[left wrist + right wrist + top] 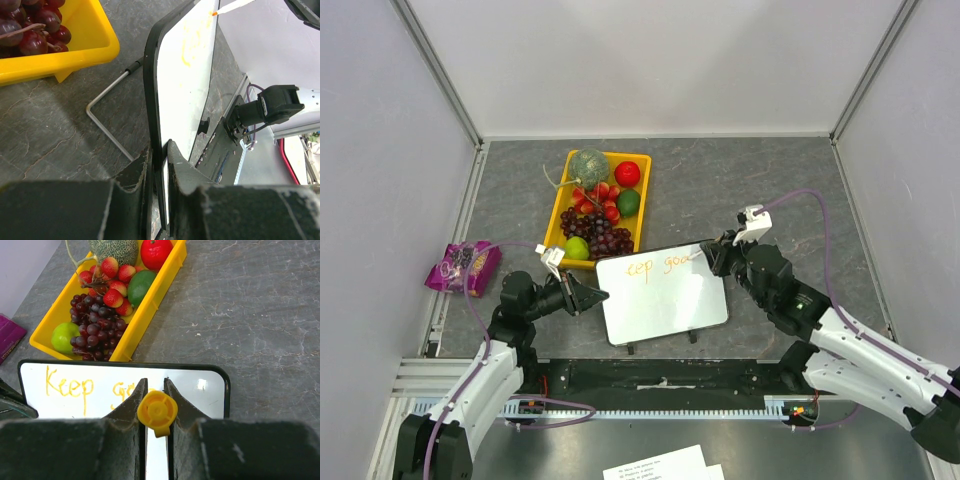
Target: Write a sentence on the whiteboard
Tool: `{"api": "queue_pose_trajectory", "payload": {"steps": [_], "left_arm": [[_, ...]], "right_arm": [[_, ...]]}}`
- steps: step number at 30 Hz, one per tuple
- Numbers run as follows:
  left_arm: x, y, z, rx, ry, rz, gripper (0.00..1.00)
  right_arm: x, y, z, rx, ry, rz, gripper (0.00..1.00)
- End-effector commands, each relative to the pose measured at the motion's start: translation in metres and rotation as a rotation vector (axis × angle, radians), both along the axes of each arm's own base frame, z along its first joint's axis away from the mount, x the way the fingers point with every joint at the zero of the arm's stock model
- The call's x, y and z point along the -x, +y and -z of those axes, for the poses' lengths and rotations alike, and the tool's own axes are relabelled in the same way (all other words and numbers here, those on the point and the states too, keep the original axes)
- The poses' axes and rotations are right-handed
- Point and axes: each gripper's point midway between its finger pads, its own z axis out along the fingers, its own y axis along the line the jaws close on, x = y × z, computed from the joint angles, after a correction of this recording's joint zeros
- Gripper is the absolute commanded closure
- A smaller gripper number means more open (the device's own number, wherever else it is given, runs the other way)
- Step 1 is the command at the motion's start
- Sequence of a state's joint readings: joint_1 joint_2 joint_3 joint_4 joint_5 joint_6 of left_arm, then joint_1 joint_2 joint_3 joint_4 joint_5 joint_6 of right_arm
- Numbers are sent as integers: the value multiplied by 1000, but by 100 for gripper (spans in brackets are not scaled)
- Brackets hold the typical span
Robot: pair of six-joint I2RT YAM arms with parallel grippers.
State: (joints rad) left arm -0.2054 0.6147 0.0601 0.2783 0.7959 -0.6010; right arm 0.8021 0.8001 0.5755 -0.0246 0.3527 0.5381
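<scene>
Our left pincer (588, 297) is clamped on the near-left edge of the whiteboard (663, 295), one finger on each face of its thin dark frame. From there the board stretches across to our right pincer (155, 385). That one is closed on a marker (157, 410), whose yellow-orange butt end sits between its fingers. In the left wrist view the marker's orange tip is at the board's surface, at the end farthest from the left pincer. The sentence (70, 386) runs in orange handwriting along the board's far edge. We read "Keep go" before the right pincer's fingers cover the rest. Just past the left pincer, a bent metal rod (107, 137) lies on the grey bench (770, 190) between the board's edge and a yellow tray (558, 205). The tray sits just beyond the board's far edge and holds dark grapes (95, 332), strawberries (117, 287), a netted melon (588, 166) and red and green fruit. A purple packet (463, 266) lies well apart, on the outer side of the left pincer.
</scene>
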Motion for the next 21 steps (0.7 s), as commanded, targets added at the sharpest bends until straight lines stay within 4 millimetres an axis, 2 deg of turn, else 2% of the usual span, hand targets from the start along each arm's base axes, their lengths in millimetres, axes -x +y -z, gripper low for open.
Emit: {"api": "queue_pose_trajectory", "payload": {"steps": [1, 10, 15, 21], "left_arm": [[-6, 2, -3, -20, -57, -13, 98], [-7, 2, -3, -21, -58, -15, 98], [-7, 2, -3, -21, -60, -15, 98], [-6, 2, -3, -19, -57, -15, 98]], "right_arm": [[5, -8, 17, 55, 32, 0, 100], [6, -10, 16, 59, 26, 3, 100], [0, -5, -4, 34, -6, 4, 100], [-6, -6, -37, 8, -67, 22, 100]]}}
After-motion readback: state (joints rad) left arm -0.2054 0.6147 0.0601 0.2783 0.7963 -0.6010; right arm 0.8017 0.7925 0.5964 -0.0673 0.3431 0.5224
